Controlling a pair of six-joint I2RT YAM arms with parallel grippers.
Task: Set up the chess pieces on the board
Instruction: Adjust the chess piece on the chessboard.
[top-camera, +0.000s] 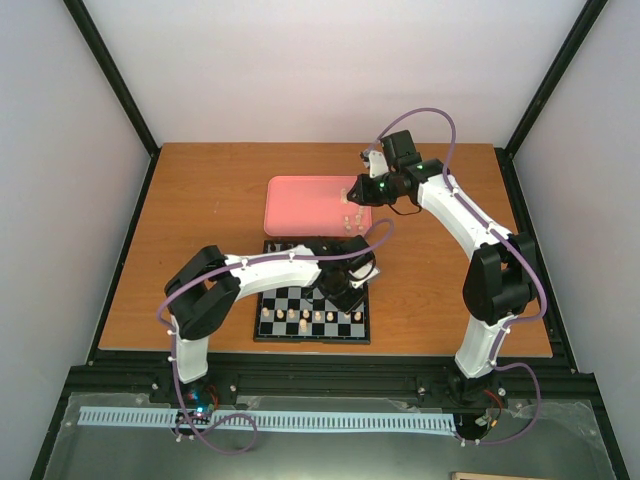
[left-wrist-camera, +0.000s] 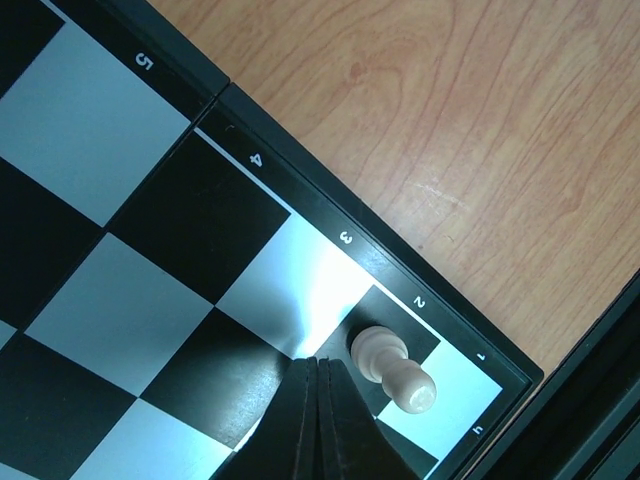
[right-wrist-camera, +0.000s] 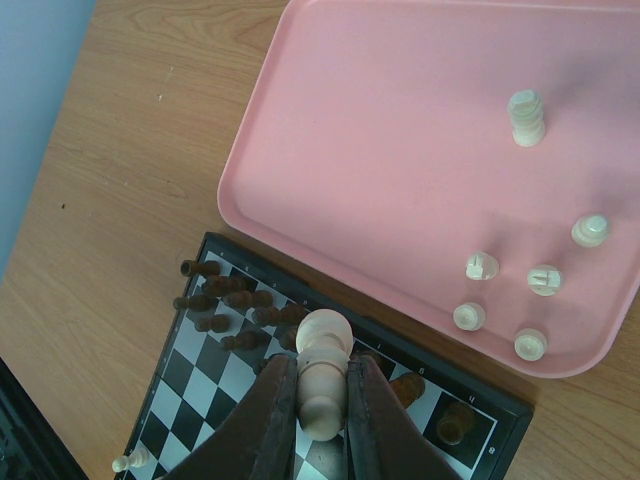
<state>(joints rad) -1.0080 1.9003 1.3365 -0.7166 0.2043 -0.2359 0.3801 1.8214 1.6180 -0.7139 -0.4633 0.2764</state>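
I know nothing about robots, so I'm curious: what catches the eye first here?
The right gripper, pinching a cream chess piece in the air, stands out first. Below it, the pink tray holds six more cream pieces loose near one end. The left gripper, shut and empty, is beside a cream pawn near the checkered board's corner.

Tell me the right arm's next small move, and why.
Probably carry the cream piece, clamped in the right gripper, toward the near rows of the board, where the other cream pieces stand. It hangs over the pink tray; the left arm crosses the board, so keep high.
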